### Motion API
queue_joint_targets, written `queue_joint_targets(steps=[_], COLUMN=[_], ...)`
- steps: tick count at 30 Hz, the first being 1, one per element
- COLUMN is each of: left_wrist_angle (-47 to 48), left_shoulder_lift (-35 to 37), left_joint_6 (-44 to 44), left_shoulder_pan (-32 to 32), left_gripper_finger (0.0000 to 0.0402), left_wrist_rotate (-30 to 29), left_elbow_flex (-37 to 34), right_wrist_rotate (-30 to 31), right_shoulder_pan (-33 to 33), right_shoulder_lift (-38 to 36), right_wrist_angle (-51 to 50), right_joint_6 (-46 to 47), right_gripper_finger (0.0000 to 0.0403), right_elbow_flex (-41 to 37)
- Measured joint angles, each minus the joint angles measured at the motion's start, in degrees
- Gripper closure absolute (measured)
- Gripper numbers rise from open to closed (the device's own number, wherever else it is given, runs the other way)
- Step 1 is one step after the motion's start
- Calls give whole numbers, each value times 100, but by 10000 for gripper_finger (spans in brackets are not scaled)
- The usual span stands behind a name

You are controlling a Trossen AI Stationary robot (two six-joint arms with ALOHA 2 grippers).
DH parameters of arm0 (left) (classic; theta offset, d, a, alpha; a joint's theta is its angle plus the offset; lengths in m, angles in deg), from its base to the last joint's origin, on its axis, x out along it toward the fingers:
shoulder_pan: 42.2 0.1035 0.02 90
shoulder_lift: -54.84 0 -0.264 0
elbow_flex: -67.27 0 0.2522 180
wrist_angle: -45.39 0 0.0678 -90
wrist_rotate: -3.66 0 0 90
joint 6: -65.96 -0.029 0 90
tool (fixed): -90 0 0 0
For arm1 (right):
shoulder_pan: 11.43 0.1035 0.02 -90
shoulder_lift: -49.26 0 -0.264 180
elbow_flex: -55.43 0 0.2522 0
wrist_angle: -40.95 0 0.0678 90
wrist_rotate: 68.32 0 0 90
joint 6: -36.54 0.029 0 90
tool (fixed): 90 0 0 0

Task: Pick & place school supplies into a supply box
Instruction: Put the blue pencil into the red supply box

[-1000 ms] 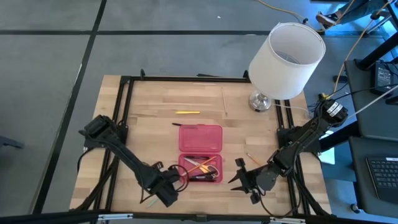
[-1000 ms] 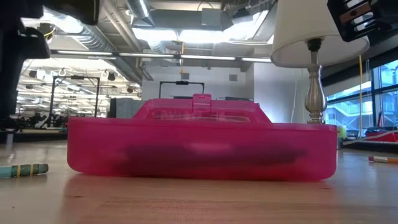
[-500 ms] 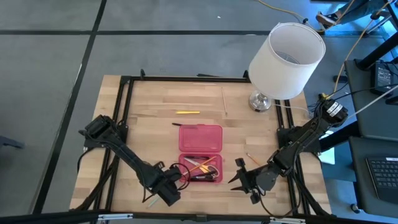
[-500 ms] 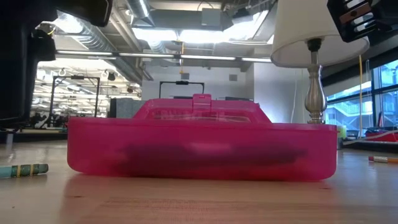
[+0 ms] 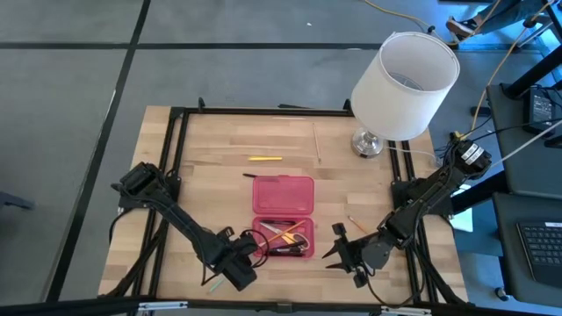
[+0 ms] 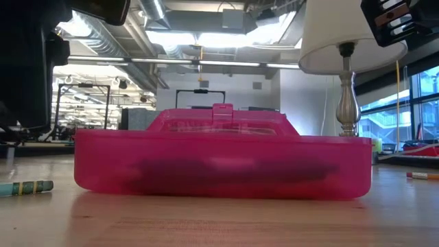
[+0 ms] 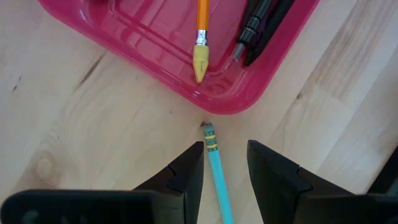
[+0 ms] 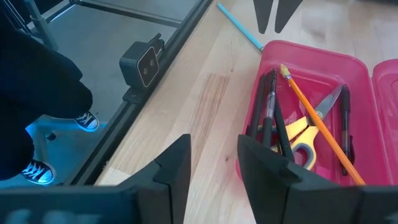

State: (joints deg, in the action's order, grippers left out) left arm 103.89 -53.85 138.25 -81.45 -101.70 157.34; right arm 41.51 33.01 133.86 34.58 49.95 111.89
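So my left gripper (image 7: 225, 163) is down low at the near left corner of the pink supply box (image 5: 283, 217), and its fingers (image 7: 186, 171) sit apart above a light blue pencil (image 7: 217, 177) lying flat on the tabletop (image 5: 219, 175). They're still a few centimetres above it, not squeezing it as far as I can see. The pencil's eraser end sits just off the box's rounded corner.

My right gripper (image 8: 212, 163) waits on the other side of the box, near the front right of the tabletop, fingers parted with nothing between them.

Inside the open tray I can see an orange pencil (image 8: 317, 121), black pens (image 8: 272, 115) and the yellow-handled scissors (image 8: 305, 134). One yellow pencil (image 5: 264, 159) lies well behind the box, and another pencil (image 5: 356, 224) lies just right of it. A white lamp (image 5: 399, 88) stands at the back right.
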Motion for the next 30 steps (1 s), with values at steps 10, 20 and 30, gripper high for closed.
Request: queue_joint_targets(steps=[10,20,30], left_wrist_angle=[-95,-154,-67], left_shoulder_lift=[-297,-659,-708], left_joint_6=[2,-47,-15], left_shoulder_pan=[0,-4,4], left_gripper_finger=[286,286,305], left_wrist_rotate=[137,281,495], left_elbow_flex=[-2,13,17], right_wrist_rotate=[0,0,0], right_shoulder_pan=[0,0,0], right_shoulder_lift=[0,2,2], right_wrist_angle=[0,2,0], right_joint_6=[2,2,-2], right_gripper_finger=[267,267,267], right_elbow_flex=[2,4,4])
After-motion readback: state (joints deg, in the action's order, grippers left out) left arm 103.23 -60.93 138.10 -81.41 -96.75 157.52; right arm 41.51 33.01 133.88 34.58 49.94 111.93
